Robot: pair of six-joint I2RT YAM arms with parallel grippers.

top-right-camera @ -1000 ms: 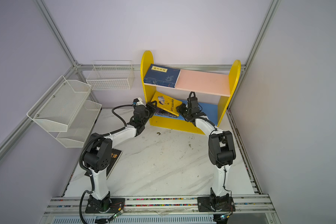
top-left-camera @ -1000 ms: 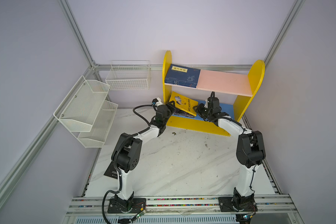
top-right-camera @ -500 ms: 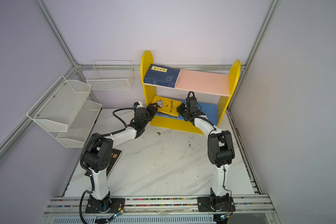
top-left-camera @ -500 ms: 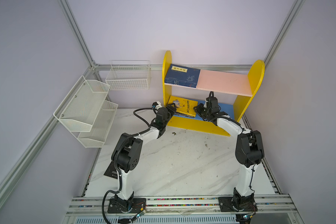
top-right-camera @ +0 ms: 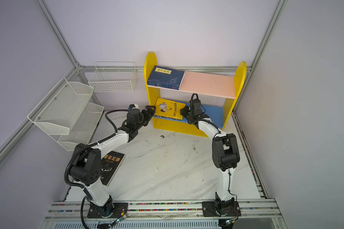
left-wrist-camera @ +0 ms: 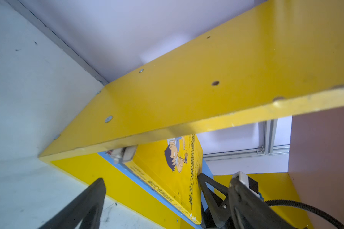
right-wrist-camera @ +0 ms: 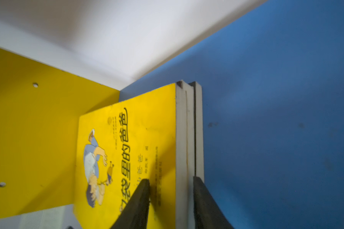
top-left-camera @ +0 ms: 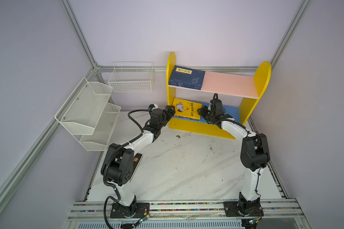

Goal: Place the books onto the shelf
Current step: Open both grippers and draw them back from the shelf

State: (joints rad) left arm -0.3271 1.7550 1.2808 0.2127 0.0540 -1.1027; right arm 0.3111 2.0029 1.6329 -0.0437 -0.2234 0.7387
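The shelf (top-left-camera: 262, 79) stands at the back, with navy books (top-left-camera: 187, 78) flat on the left of its pink upper board. A yellow book (top-left-camera: 187, 109) tops a small stack on the blue lower board. My right gripper (top-left-camera: 200, 111) is at that stack's right edge. In the right wrist view it (right-wrist-camera: 172, 179) straddles the page edges, one finger just above the yellow cover (right-wrist-camera: 127, 158), jaws open. My left gripper (top-left-camera: 171, 110) is open outside the left side panel (left-wrist-camera: 187, 89), holding nothing. A black book (top-right-camera: 111, 166) lies on the table under the left arm.
A white mesh tiered rack (top-left-camera: 87, 111) hangs on the left wall and a white wire basket (top-left-camera: 131, 77) on the back wall beside the shelf. The marble table (top-left-camera: 187, 168) carries small bits of debris (top-left-camera: 178, 136). A metal rail (top-left-camera: 187, 206) runs along the front.
The yellow book, tilted between both grippers a second ago, now lies flat on the lower stack. The left gripper has opened and drawn back outside the side panel. The right jaws have not widened.
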